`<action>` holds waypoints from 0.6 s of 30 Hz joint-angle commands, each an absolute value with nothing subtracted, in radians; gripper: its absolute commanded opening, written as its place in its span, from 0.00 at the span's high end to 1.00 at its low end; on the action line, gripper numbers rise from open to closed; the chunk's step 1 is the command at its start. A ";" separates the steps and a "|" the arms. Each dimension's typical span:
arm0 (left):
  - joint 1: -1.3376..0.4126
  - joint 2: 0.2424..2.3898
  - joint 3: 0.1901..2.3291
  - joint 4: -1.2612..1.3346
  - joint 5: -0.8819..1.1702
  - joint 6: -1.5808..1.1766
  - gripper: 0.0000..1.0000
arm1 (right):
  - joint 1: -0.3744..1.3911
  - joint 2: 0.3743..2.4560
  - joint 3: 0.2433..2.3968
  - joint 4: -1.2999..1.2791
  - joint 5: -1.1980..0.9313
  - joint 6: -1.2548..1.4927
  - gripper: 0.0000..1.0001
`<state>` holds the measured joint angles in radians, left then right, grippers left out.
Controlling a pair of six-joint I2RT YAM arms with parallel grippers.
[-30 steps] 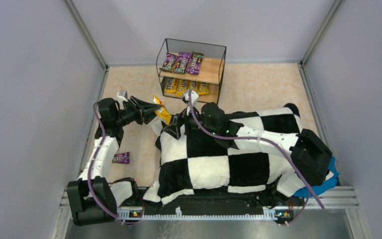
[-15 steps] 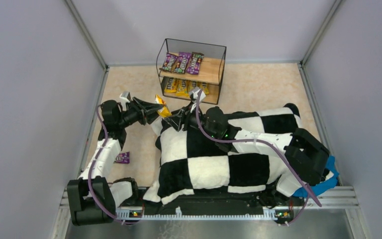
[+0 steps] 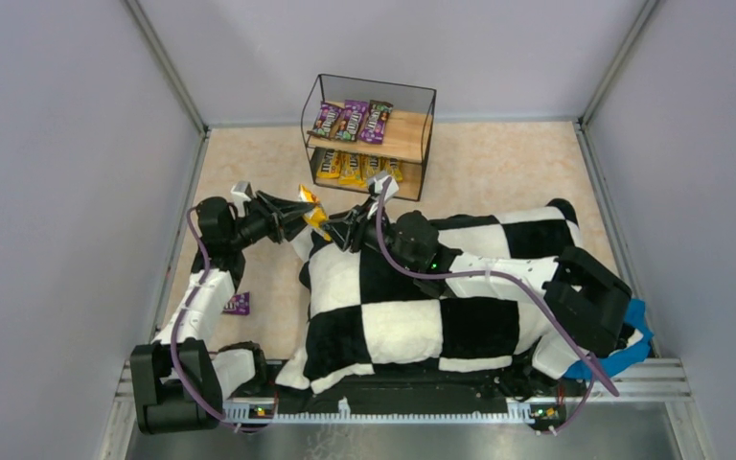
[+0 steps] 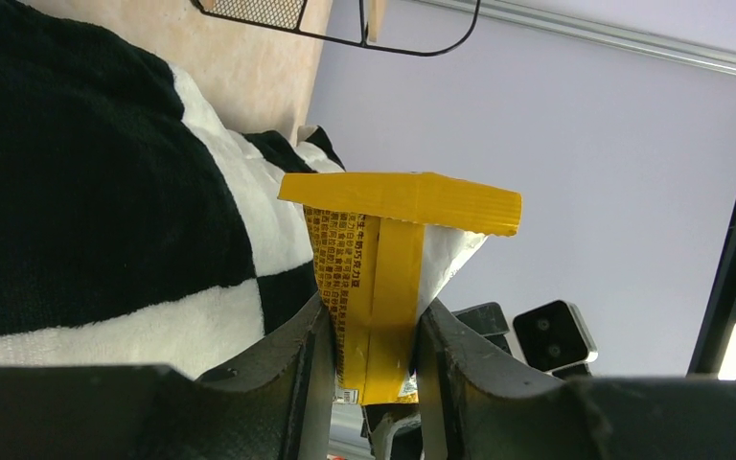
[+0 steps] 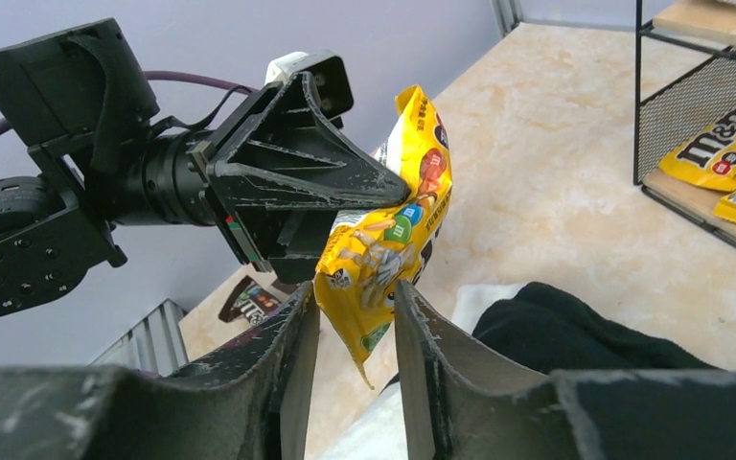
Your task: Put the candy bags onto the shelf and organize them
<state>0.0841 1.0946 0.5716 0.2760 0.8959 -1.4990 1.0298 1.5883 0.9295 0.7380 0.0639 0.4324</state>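
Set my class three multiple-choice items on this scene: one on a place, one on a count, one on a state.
1. The loose purple bag lies: A on the cushion; B on the table beside the left arm; C on the lower board.
2. On the shelf, the purple bags on the top board number: A one; B three; C five.
3. The left tool holds: A nothing; B a purple bag; C the yellow bag.
B: it lies on the table by that arm. B: three lie side by side. C: its fingers clamp the yellow bag.
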 commanded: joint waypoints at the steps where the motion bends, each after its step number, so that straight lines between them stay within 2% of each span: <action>1: 0.081 1.079 0.571 0.301 0.885 -1.517 0.60 | 1.048 1.612 0.973 0.772 0.088 0.454 0.68; 5: 0.079 1.081 0.571 0.304 0.881 -1.524 0.60 | 1.048 1.627 0.989 0.765 0.088 0.469 0.74; 10: 0.080 1.079 0.575 0.310 0.885 -1.532 0.60 | 1.049 1.643 0.999 0.771 0.086 0.472 0.72; 13: 0.077 1.081 0.575 0.309 0.887 -1.533 0.59 | 1.048 1.651 1.006 0.773 0.078 0.471 0.74; 15: 0.077 1.080 0.574 0.311 0.888 -1.530 0.58 | 1.049 1.651 1.008 0.779 0.069 0.468 0.82; 17: 0.077 1.081 0.574 0.311 0.892 -1.523 0.53 | 1.049 1.646 1.006 0.779 0.069 0.460 0.97; 18: 0.077 1.081 0.574 0.308 0.894 -1.516 0.50 | 1.049 1.639 1.001 0.778 0.074 0.454 1.00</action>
